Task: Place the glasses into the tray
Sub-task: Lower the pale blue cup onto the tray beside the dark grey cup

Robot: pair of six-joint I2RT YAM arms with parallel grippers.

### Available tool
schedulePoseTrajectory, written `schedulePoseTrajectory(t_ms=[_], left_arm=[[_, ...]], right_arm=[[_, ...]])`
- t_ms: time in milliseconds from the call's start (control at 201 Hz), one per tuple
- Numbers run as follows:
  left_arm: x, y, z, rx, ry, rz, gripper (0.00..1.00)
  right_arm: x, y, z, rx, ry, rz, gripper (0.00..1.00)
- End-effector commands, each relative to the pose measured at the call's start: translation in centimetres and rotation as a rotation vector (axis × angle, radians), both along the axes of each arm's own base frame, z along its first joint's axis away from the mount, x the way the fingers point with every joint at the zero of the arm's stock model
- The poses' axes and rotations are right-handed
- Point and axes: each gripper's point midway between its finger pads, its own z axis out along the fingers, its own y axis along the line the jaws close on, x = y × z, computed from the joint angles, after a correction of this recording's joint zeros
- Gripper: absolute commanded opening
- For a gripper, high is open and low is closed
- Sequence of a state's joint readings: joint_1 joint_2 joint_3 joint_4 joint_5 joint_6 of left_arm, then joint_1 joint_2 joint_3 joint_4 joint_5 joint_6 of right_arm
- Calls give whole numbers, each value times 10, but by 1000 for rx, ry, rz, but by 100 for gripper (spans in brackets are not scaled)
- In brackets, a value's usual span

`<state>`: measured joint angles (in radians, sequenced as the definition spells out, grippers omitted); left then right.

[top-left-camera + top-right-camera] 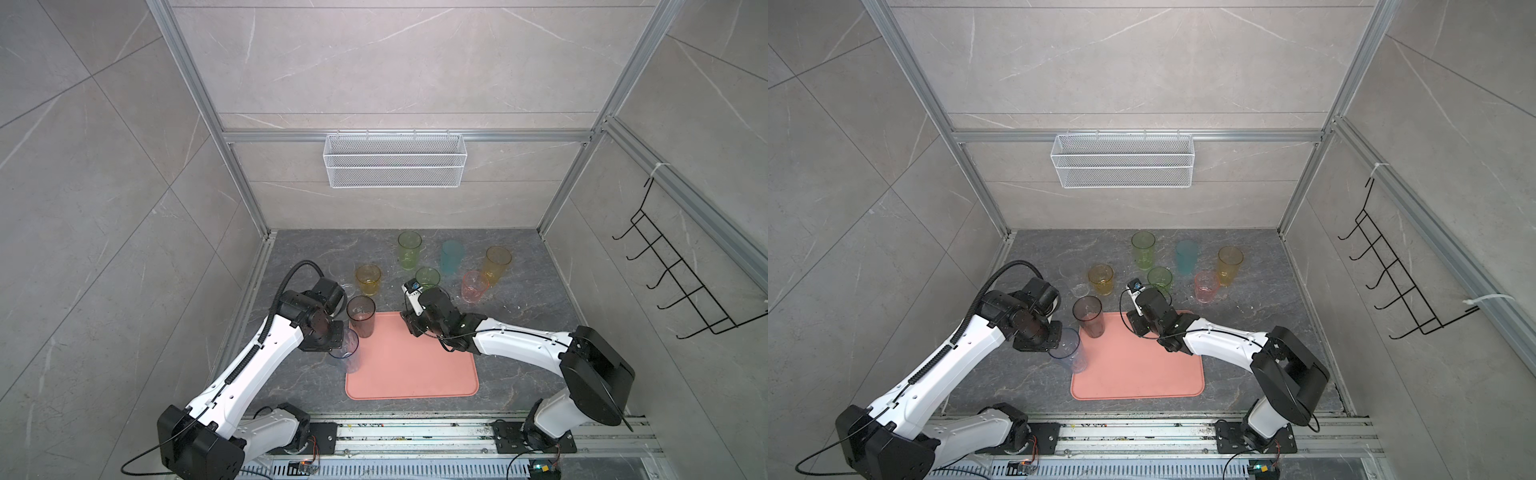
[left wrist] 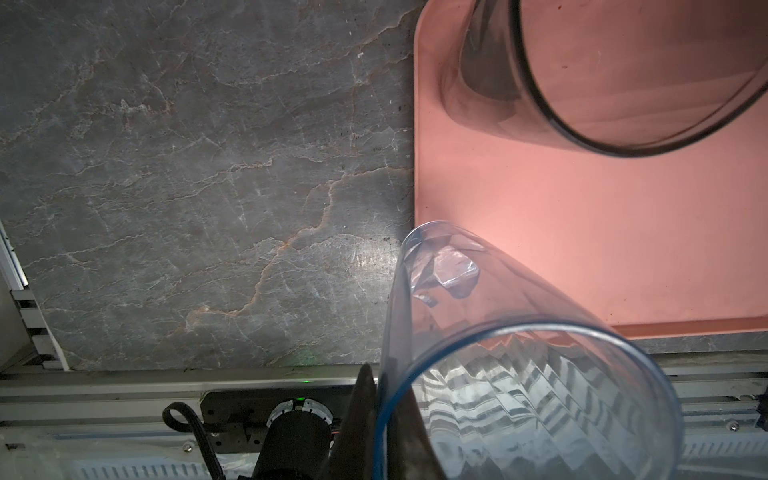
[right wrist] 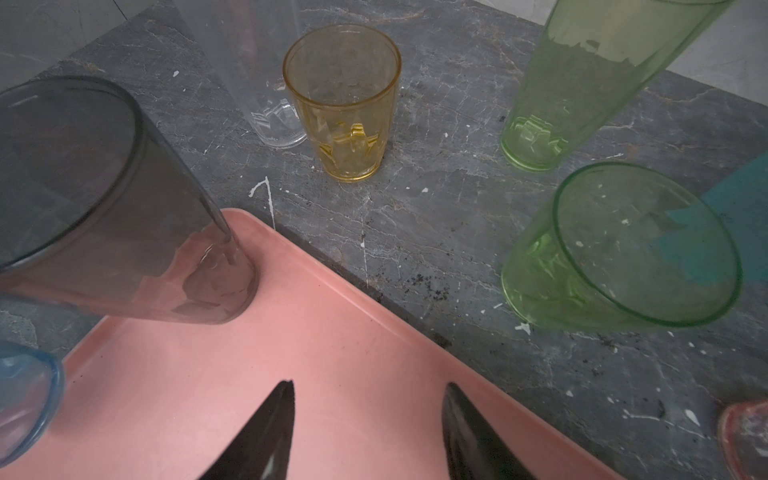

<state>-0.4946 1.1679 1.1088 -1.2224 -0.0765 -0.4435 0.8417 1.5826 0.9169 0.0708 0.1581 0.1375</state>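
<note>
My left gripper is shut on the rim wall of the blue glass, one finger inside and one outside. The blue glass hangs upright at the left edge of the salmon-pink tray; whether its base touches the tray I cannot tell. The smoky grey glass stands on the tray's far left corner. My right gripper is open and empty above the tray's far edge. On the stone beyond stand the amber, clear, green, yellow-green, teal, orange and pink glasses.
A white wire mesh basket hangs on the back wall. A black hook rack is fixed to the right wall. An aluminium rail with both arm bases runs along the front edge.
</note>
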Motion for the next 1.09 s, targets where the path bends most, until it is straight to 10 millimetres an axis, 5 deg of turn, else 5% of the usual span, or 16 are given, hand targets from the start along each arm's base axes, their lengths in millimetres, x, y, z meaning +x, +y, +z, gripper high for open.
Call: schedulePoseTrajectory(t_ms=[0,1085], left_arm=[[10,-9,1,-18,-32,12,0],[40,-43,-20,20,-36,-51,0]], right_arm=[[2,3,1,-25,-5,3,58],[1,7,-2,-45,4,10,59]])
